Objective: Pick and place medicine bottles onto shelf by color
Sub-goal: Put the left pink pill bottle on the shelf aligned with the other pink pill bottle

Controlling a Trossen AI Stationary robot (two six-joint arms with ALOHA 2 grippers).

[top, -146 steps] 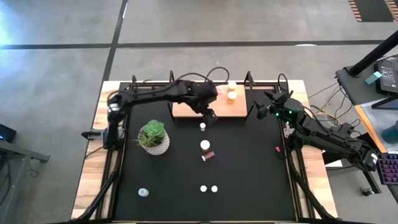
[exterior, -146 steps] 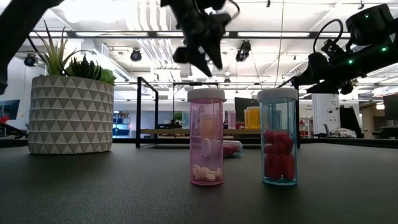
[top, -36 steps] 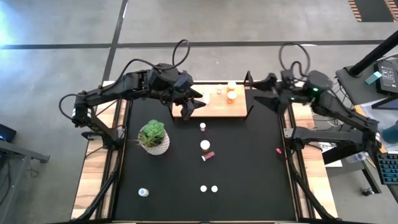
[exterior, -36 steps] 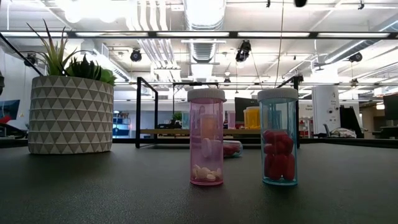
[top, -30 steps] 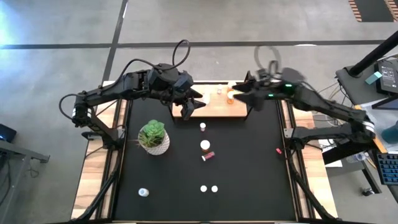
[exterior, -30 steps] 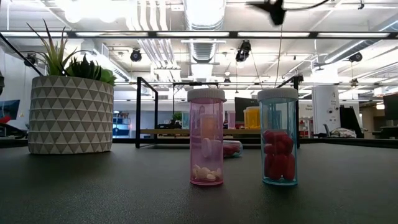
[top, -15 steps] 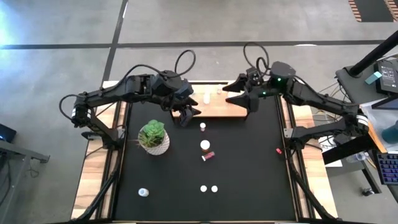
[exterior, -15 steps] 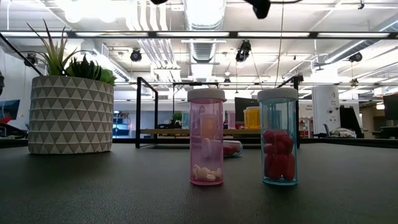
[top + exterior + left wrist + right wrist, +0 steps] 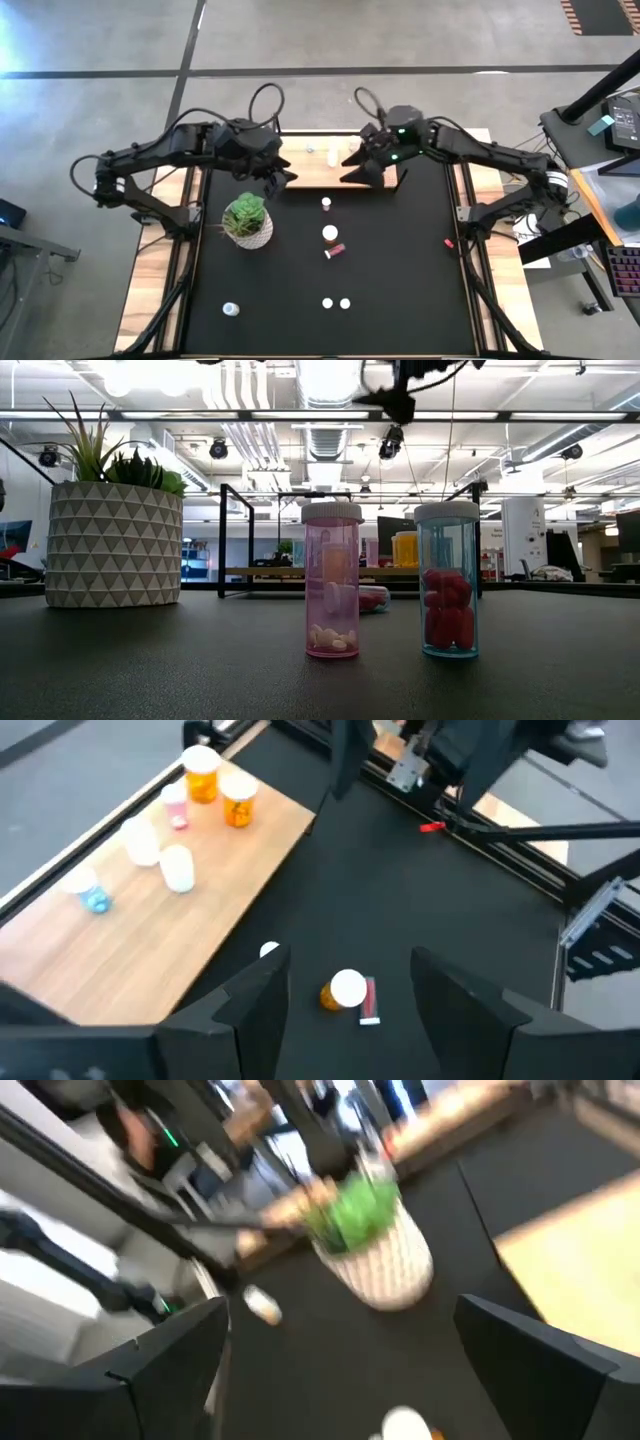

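Note:
The light-wood shelf (image 9: 312, 172) stands at the table's far edge, also in the left wrist view (image 9: 230, 880). On it stand two orange bottles (image 9: 238, 800), a pink one (image 9: 176, 810), two white ones (image 9: 178, 868) and a blue one (image 9: 92, 895). Several more bottles stand on the black table (image 9: 330, 234); a red one (image 9: 335, 250) lies on its side. My left gripper (image 9: 277, 180) (image 9: 350, 1020) is open and empty, in the air off the shelf's left end. My right gripper (image 9: 353, 170) (image 9: 350, 1380) is open and empty above the shelf's right part.
A green plant in a white pot (image 9: 247, 221) stands on the table's left half, close to my left gripper. A pink bottle (image 9: 332, 580) and a clear bottle of red pills (image 9: 447, 580) stand near the front edge. A small red thing (image 9: 446, 240) lies at the right edge.
My right gripper has swung toward the table's left edge, from the shelf's right end to above the shelf, and stays open. My left gripper has gone toward the left edge, off the shelf's left end, also open. No bottle has moved.

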